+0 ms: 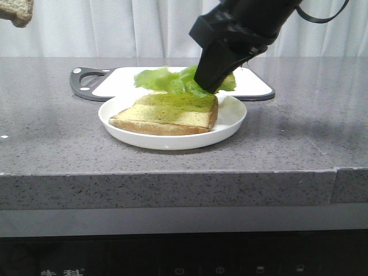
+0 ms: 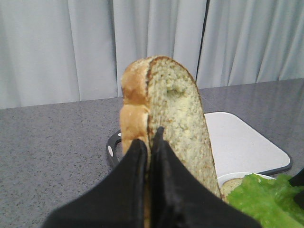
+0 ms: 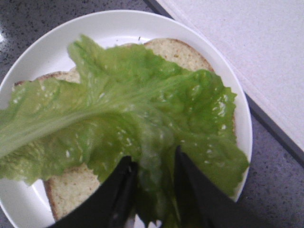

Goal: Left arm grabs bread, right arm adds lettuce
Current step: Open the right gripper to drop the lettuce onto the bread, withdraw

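Note:
My left gripper point(image 2: 149, 137) is shut on the bread point(image 2: 175, 109) and holds the slice upright, high in the air; a corner of the slice shows at the top left of the front view point(image 1: 17, 11). A second slice point(image 1: 167, 112) lies on the white plate point(image 1: 230, 123). My right gripper point(image 1: 208, 86) is low over the far edge of that slice. Its fingers stand apart, and the stem end of the green lettuce point(image 3: 133, 109) lies between them point(image 3: 154, 159). The leaf spreads over the slice point(image 3: 71, 190) and looks blurred.
A white cutting board point(image 1: 253, 83) with a black rim and handle lies on the grey counter just behind the plate. It also shows in the left wrist view point(image 2: 237, 142). White curtains hang behind the counter.

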You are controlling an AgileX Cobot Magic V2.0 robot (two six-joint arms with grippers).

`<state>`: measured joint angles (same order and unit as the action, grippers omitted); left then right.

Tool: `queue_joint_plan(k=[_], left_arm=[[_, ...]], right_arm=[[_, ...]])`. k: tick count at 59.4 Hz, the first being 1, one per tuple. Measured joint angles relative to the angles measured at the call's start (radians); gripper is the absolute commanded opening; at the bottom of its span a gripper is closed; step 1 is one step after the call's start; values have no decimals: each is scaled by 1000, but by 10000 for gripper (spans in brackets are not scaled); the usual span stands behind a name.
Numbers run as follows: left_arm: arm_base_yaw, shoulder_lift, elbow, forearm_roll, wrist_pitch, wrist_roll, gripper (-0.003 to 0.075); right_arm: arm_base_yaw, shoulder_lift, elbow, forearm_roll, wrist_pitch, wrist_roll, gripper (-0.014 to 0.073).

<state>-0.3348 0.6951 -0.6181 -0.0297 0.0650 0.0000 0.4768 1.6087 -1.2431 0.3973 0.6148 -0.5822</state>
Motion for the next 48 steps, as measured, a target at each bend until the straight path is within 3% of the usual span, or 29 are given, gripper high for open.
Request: queue_joint_plan(k=[18,38,43,48], left_arm=[[0,0,0,0,2,0,-21],[0,0,0,0,2,0,-20],[0,0,0,0,2,0,-20],[0,0,0,0,2,0,-21]], right_arm=[[0,-12,0,12,0,0,489],[-6,-163,0,12,16,0,480],[-11,-201,0,11,39,5,395],[-11,-235,2,11,56,12,201]])
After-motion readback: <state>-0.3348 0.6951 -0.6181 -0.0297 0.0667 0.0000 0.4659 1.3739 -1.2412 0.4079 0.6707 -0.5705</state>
